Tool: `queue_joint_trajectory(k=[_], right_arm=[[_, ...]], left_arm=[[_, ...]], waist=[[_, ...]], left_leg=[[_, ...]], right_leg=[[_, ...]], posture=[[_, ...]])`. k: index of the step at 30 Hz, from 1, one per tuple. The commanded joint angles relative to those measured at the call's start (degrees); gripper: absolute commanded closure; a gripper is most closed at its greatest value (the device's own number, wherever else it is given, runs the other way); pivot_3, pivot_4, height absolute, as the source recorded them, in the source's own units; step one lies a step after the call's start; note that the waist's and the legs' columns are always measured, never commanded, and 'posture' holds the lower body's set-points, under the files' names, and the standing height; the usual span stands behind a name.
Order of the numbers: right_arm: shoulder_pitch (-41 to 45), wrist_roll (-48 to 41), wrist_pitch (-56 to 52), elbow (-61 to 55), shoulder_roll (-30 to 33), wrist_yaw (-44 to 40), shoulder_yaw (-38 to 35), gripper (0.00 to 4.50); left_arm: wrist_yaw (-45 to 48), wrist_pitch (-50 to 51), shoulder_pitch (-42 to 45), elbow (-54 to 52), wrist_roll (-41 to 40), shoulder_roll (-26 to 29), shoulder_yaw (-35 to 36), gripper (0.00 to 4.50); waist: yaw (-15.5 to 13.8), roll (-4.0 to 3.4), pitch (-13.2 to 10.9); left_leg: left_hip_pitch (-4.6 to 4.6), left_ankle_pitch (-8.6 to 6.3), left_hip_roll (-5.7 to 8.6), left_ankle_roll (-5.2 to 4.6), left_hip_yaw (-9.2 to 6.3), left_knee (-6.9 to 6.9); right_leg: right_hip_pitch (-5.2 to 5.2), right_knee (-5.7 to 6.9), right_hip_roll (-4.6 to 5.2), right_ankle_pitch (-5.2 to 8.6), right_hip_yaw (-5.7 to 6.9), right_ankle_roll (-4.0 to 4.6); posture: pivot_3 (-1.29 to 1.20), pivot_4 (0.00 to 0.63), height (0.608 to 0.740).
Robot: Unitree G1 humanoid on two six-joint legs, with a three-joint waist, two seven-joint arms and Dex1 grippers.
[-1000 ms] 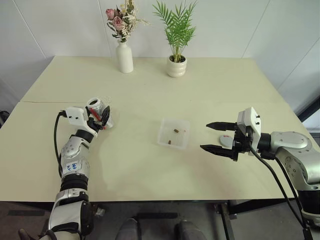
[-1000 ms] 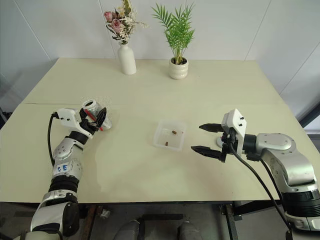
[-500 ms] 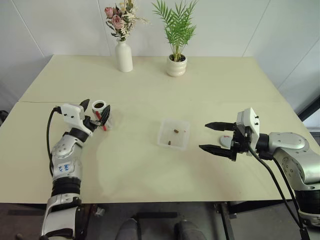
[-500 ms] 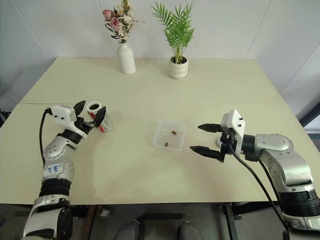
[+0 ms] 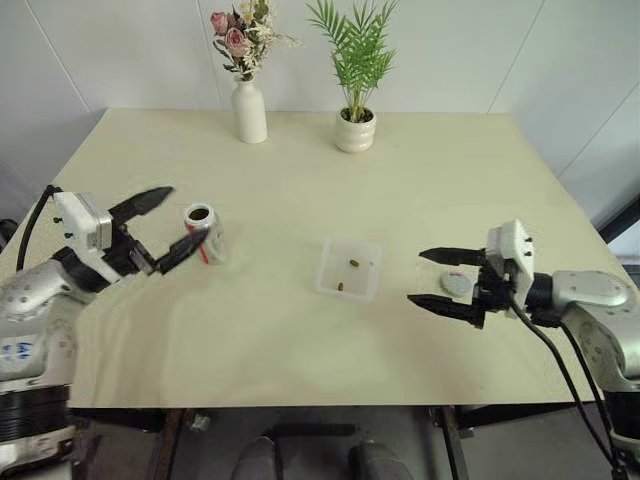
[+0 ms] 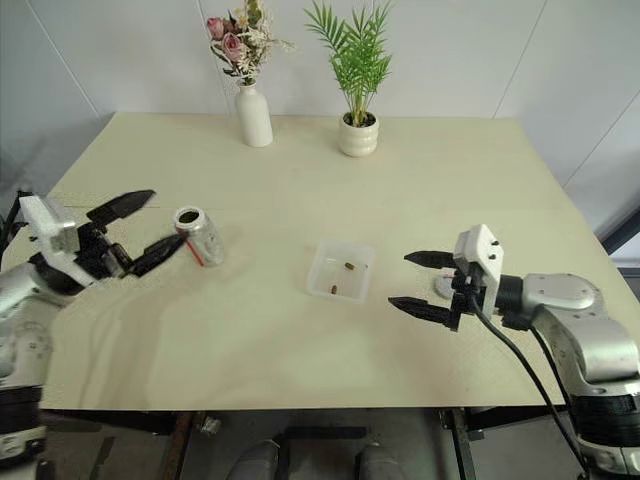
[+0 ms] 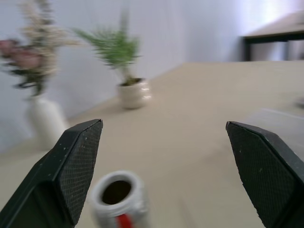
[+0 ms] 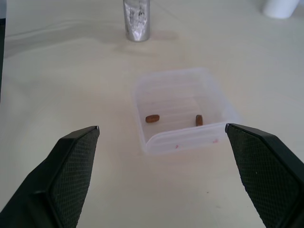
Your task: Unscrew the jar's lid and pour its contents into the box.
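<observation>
Left gripper (image 5: 158, 227) spread wide, empty, hanging just beside jar (image 5: 203, 232), apart from it. Jar upright on table (image 5: 300, 180), mouth open, set well clear of box (image 5: 348, 268), likely parked after pouring. Right gripper (image 5: 444, 281) also wide, empty, hovering over lid (image 5: 456, 284), which lies flat on table near box. Two brown contents (image 8: 152, 118) pieces lie inside box; task looks essentially finished.

My head eyes look down across the whole table (image 5: 300, 340). My left wrist camera sits low, near the jar (image 7: 118, 199); my right wrist camera overlooks the box (image 8: 183, 109), sharing both.
</observation>
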State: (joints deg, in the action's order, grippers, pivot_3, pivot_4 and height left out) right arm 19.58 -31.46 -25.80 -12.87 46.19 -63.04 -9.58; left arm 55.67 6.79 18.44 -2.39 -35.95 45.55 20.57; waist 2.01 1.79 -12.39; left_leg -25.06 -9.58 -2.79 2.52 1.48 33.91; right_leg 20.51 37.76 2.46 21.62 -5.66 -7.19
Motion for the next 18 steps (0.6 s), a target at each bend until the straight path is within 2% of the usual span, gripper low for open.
queue_joint_trajectory(k=[1, 6, 13, 18], right_arm=[[-1.1, -1.1, 2.5, -3.5, 1.6, 0.1, -4.4, 0.00], [-4.6, -1.7, 3.0, -6.9, 2.5, -0.1, -7.1, 0.00], [-8.9, -3.5, 1.4, -9.0, 5.6, -2.7, -7.4, 0.00], [-8.9, -2.0, 3.1, -9.8, 3.3, 0.6, -6.1, 0.00]], left_arm=[[8.4, 3.1, -3.3, -4.8, -1.9, 3.4, -2.4, 0.07], [10.7, 2.4, -6.2, -5.4, 0.5, 3.3, -3.8, 0.07], [12.0, -0.9, -9.0, -3.7, 2.3, 2.6, -2.7, 0.07], [10.7, 0.4, -9.6, -2.6, 1.8, 2.2, -1.5, 0.07]], waist=[[0.1, -0.06, 0.0], [0.1, -0.05, 0.0], [0.8, -0.04, 0.0], [1.2, -0.04, 0.0]], left_leg=[[0.03, -0.01, -0.01, 0.02, 0.01, -0.05], [0.02, -0.02, -0.06, 0.03, 0.00, -0.11], [0.00, -0.05, -0.08, 0.02, 0.02, -0.16], [0.01, -0.05, -0.07, 0.01, 0.02, -0.11]], right_leg=[[0.00, -0.02, 0.00, 0.02, 0.01, 0.04], [0.05, -0.04, 0.00, 0.08, 0.03, 0.17], [0.08, -0.08, 0.00, 0.09, 0.02, 0.17], [0.06, -0.07, 0.01, 0.09, 0.00, 0.17]], posture=[[0.00, 0.150, 0.740], [0.00, 0.150, 0.740], [0.00, 0.150, 0.740], [0.00, 0.150, 0.740]])
